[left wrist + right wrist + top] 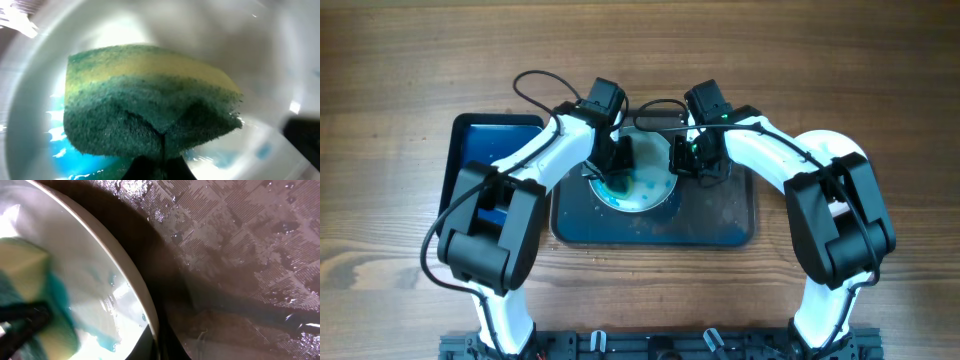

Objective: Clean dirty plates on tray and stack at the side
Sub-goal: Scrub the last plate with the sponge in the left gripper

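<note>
One white plate with blue smears lies in the left half of the dark grey tray; another white plate shows at the right, partly under my right arm. My left gripper is shut on a green-and-yellow sponge, which it presses onto the plate beside a pool of blue. Its fingers show at the bottom edge of the left wrist view. My right gripper is shut on the plate's right rim. In the right wrist view its jaws straddle that rim, and the sponge shows at the left.
A smaller black-rimmed tray with a blue bottom lies left of the grey tray, partly under my left arm. The grey tray's surface is wet with droplets. Wooden table lies all around.
</note>
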Tool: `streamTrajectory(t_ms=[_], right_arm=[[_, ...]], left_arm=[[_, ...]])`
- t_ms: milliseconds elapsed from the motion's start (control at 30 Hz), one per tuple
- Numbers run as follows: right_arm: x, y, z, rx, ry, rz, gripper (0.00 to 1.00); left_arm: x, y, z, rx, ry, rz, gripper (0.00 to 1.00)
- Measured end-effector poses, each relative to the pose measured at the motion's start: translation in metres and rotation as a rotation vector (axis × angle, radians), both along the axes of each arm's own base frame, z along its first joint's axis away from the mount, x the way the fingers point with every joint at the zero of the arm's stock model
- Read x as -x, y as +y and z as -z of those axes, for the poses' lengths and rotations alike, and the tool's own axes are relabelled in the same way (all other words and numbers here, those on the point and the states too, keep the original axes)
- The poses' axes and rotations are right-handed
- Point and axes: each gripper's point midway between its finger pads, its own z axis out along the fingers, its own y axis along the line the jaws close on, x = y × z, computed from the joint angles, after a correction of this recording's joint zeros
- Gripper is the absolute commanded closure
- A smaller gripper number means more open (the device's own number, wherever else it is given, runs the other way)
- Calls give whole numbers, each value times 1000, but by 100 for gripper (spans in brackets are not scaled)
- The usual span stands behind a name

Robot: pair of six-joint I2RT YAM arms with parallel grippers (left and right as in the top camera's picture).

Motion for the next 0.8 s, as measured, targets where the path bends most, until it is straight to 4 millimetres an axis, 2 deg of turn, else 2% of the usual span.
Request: streamTrajectory(t_ms=[167,333,467,600,700,800], right_arm=[[0,0,0,0,0,0,96],[0,0,0,0,0,0,96],[-2,3,-1,-10,-10,-3,96],[-1,8,-2,-26,-12,-13,96],[0,11,-3,-41,-10,-20,96],[2,15,-5,-56,-5,-28,96]], left_arm=[[2,-44,-2,167,-11,90,96],[-17,-62,-6,267,-89,105,96],[-31,-46,-3,229,-104,12,96],[-44,-7,0,78,-109,-105,96],[-42,18,1,-49,-101,-146,96],[-30,33,1,-134,-63,-156,96]])
